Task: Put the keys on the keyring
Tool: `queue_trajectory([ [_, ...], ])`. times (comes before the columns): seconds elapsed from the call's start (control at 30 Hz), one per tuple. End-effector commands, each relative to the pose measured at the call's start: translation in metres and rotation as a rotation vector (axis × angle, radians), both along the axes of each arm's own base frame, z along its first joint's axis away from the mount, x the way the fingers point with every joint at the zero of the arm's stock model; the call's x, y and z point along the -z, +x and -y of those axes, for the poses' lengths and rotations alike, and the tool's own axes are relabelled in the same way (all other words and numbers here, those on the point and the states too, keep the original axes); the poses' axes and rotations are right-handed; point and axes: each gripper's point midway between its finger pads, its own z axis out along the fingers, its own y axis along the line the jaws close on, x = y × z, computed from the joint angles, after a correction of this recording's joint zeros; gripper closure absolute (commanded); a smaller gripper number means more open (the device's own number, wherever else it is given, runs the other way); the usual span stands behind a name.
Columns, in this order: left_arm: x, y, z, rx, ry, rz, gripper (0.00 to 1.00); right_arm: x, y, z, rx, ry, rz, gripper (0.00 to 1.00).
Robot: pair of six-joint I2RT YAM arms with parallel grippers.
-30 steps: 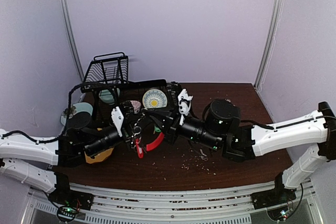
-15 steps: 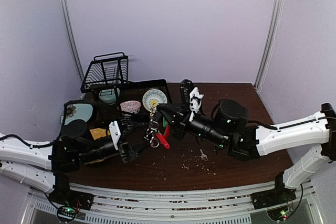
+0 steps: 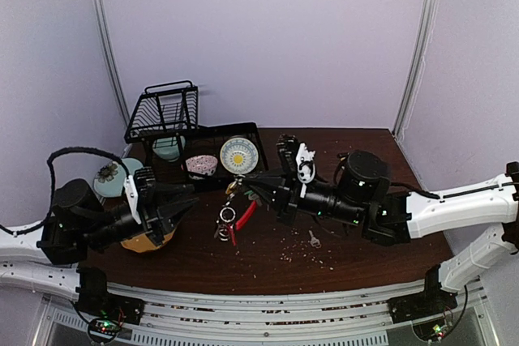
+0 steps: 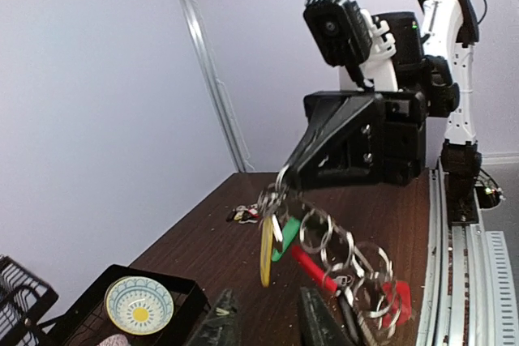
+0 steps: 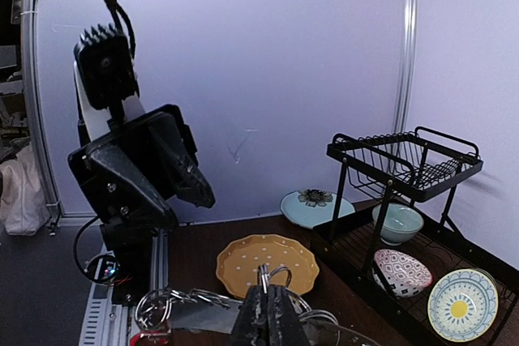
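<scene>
A dark brown wooden table (image 3: 243,269) carries everything, with crumbs scattered across its near middle. The right arm (image 3: 454,200) stretches in from the right edge toward the centre, and the left arm (image 3: 24,237) lies low along the left side. At the back left stands a black wire dish rack (image 3: 162,109). Its lower tier holds a teal bowl (image 3: 168,148), a pink-patterned bowl (image 3: 200,165) and a plate with a yellow centre (image 3: 238,154). A pale blue flowered plate (image 3: 109,174) sits left of the rack, and a yellow dotted plate (image 3: 146,241) lies on the table under the left wrist. The right gripper (image 3: 246,188) has its fingers pressed together, pinching the top ring of the keyring (image 3: 229,218) above the middle of the table. From that ring the bunch of silvery rings and chain hangs down toward the wood, with its red clip (image 3: 245,213) slanting beside it. Whether the lowest links touch the table cannot be told. A yellow-tagged key (image 4: 266,250) and a green-tagged key (image 4: 284,247) hang just under the pinched ring. The left gripper (image 3: 188,207) points at the bunch from the left, near it but apart, with its fingers spread and nothing between them. One small silver key (image 3: 312,240) lies loose on the table, right of the hanging bunch and in front of the right forearm.
</scene>
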Motion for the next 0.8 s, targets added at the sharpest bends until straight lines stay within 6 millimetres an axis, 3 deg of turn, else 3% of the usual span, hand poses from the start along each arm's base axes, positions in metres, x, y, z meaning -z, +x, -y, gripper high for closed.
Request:
queue_trajectory([
  [0.0,-0.047,-0.020,0.031,0.172,-0.029,0.019,0.75,-0.017,-0.020,-0.003,-0.118,0.021,0.072,1.00],
  [0.13,-0.053,-0.019,0.042,0.187,-0.001,0.008,0.77,-0.016,-0.026,-0.006,-0.157,0.025,0.079,1.00],
  [0.3,-0.034,-0.022,0.058,0.239,0.089,-0.012,0.71,-0.016,-0.026,-0.007,-0.163,0.026,0.076,1.00],
  [0.4,-0.028,-0.014,0.061,0.226,0.105,-0.030,0.70,-0.016,-0.029,-0.007,-0.172,0.028,0.079,1.00],
  [0.57,-0.029,0.007,0.059,0.156,0.110,-0.029,0.79,-0.016,-0.031,-0.007,-0.187,0.023,0.084,1.00],
  [0.77,-0.021,0.008,0.065,0.167,0.128,-0.033,0.80,-0.014,-0.032,-0.009,-0.196,0.021,0.086,1.00],
])
